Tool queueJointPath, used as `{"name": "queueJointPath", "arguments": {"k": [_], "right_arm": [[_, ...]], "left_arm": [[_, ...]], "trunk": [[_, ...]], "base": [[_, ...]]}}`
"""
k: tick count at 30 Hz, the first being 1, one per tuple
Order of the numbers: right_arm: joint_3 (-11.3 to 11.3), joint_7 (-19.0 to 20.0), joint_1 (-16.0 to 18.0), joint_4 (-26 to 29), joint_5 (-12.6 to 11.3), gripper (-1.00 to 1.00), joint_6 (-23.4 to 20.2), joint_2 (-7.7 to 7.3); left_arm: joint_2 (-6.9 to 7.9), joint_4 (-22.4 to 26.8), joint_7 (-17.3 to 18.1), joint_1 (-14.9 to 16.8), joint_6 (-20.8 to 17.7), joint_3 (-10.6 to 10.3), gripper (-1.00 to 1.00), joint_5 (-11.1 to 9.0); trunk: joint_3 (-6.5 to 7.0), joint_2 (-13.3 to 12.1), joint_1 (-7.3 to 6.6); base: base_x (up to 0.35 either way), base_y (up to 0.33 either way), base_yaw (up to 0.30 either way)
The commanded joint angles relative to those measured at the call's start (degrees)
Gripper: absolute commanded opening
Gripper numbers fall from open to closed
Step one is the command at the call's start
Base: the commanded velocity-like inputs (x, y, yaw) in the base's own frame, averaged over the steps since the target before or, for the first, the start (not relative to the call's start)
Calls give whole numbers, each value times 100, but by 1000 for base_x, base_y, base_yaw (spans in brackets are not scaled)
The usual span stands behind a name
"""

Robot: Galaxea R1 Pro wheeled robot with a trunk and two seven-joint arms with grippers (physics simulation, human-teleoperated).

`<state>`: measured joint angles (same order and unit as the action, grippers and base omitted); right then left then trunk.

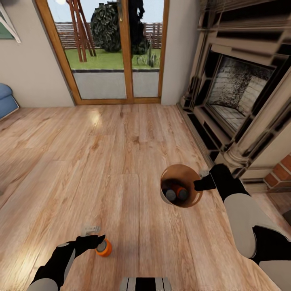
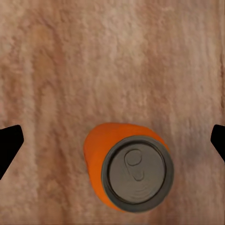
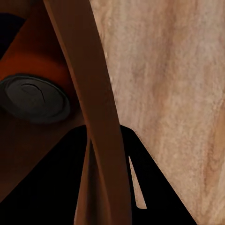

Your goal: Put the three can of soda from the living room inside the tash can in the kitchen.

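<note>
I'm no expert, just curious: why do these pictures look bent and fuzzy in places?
Head view: wide-angle bending, the glass doors and fireplace lean, and window glare streaks the floor. Left wrist view: the orange can is soft-edged. Right wrist view: the bin's rim is close and blurred.

Two cans [image 1: 176,194] in the bin [image 1: 194,202] are seen by tops; the orange one's body shows too. Left claw [image 2: 112,140] fingertips are cut off at the wrist frame edges. Sofa [image 1: 6,101] is cropped. Right claw [image 1: 201,185] fingers visible on each side of bin rim.
</note>
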<state>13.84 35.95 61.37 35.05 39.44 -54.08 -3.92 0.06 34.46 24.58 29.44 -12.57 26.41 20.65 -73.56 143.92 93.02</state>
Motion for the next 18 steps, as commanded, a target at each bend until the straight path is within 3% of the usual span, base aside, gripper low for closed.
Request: {"name": "queueJointPath", "arguments": {"k": [1,18], "right_arm": [[4,-8,2,2,-101,-100,-20,5],[0,-18,-2,2,-103,-100,11,22]], "left_arm": [[1,0,1,0,0,-2,100,-2],[-30,-56,0,0,100,-58,100,-1]], "trunk": [[-22,2,1],[-288,18,32]], "base": [[0,0,0],[0,0,0]]}}
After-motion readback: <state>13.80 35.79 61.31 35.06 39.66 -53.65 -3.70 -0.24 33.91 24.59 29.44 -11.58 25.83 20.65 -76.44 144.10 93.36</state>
